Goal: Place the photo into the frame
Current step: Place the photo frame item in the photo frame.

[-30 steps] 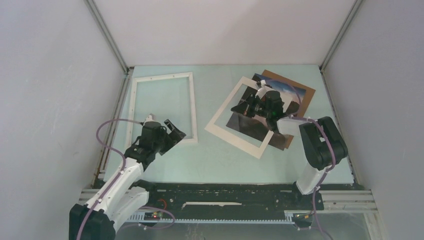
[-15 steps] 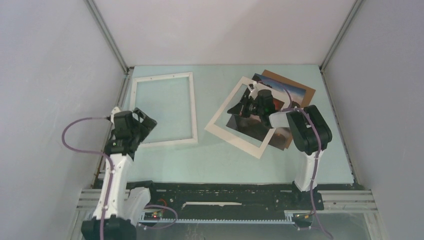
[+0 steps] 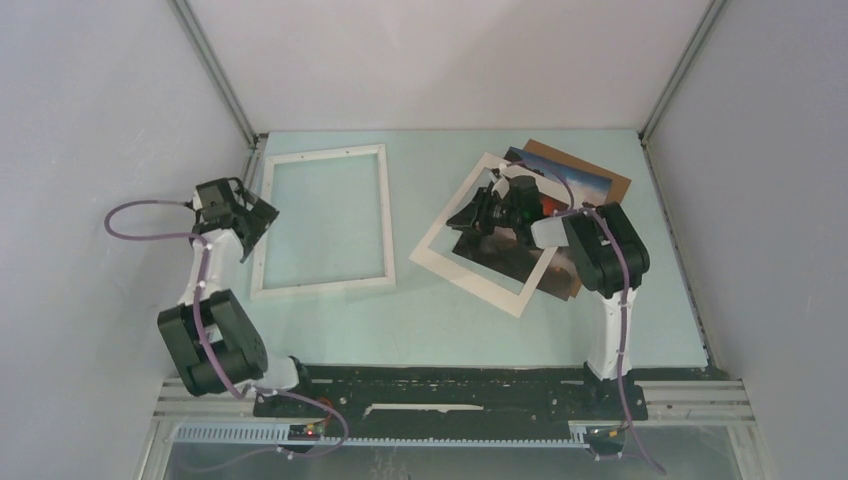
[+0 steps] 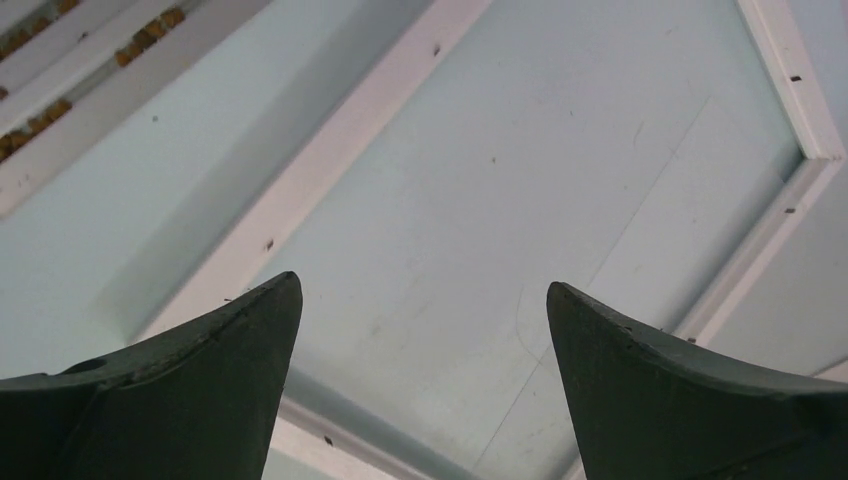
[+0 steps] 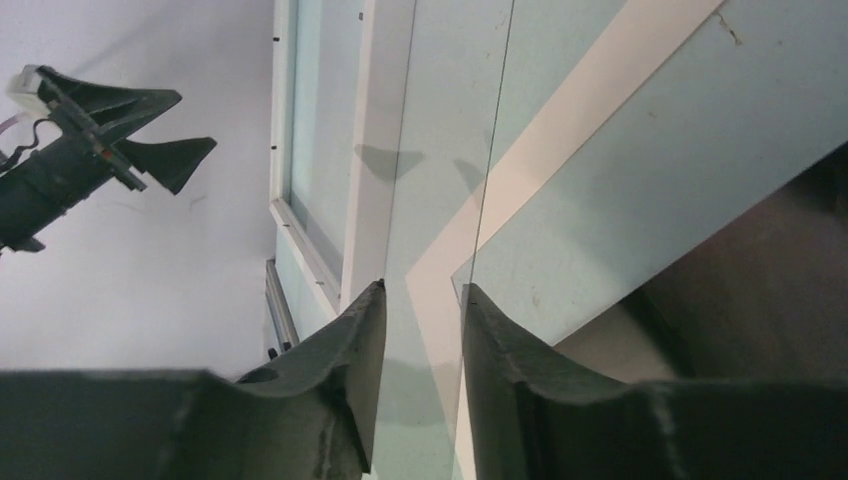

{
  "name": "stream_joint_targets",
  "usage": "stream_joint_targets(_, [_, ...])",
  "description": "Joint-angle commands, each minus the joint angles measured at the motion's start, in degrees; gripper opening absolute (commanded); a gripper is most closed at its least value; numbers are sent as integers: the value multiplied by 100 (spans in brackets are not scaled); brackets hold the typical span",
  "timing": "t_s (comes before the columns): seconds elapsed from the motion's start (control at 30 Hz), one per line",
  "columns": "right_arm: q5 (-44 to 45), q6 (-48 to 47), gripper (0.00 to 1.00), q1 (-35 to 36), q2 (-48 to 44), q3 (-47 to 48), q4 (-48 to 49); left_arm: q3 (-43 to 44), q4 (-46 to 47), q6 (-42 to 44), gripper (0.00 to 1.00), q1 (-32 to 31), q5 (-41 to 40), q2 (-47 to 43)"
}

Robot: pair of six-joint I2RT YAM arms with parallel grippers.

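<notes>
I'm seeing the left gripper [image 3: 253, 211] hanging spread wide over the frame's [image 3: 322, 287] left rail, gripping nothing. The right gripper [image 3: 468, 218] is hovering to the frame's right with its fingers [image 5: 338, 365] only narrowly parted, tips over the photo's [image 3: 505, 258] white border [image 3: 462, 272]; I can't tell if they're touching it. The photo is lying tilted right of the frame, apart from it, partly overlapping a brown backing board [image 3: 612, 186]. Green table [image 3: 420, 325] is showing through the frame's opening.

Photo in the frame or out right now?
Out. The frame lies empty at left, bare table showing through its opening; the photo lies apart from it, to the right.
</notes>
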Motion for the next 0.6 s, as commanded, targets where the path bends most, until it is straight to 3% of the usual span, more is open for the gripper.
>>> stream_joint_targets(0.0, [-328, 229, 45, -19, 159, 437, -191, 857, 166, 602, 100, 161, 183, 658])
stream_joint_targets(0.1, [-330, 192, 48, 8, 240, 586, -305, 1426, -149, 828, 100, 205, 210, 1204])
stream_joint_targets(0.2, [-344, 90, 43, 41, 390, 855, -545, 1789, -161, 1047, 100, 277, 125, 1582])
stream_joint_targets(0.5, [-192, 122, 0, 86, 449, 1039, -551, 2735, -498, 1503, 100, 570, 514, 2593])
stream_joint_targets(0.57, [-165, 186, 0, 116, 390, 953, -318, 2805, -467, 1528, 100, 571, 871, 2776])
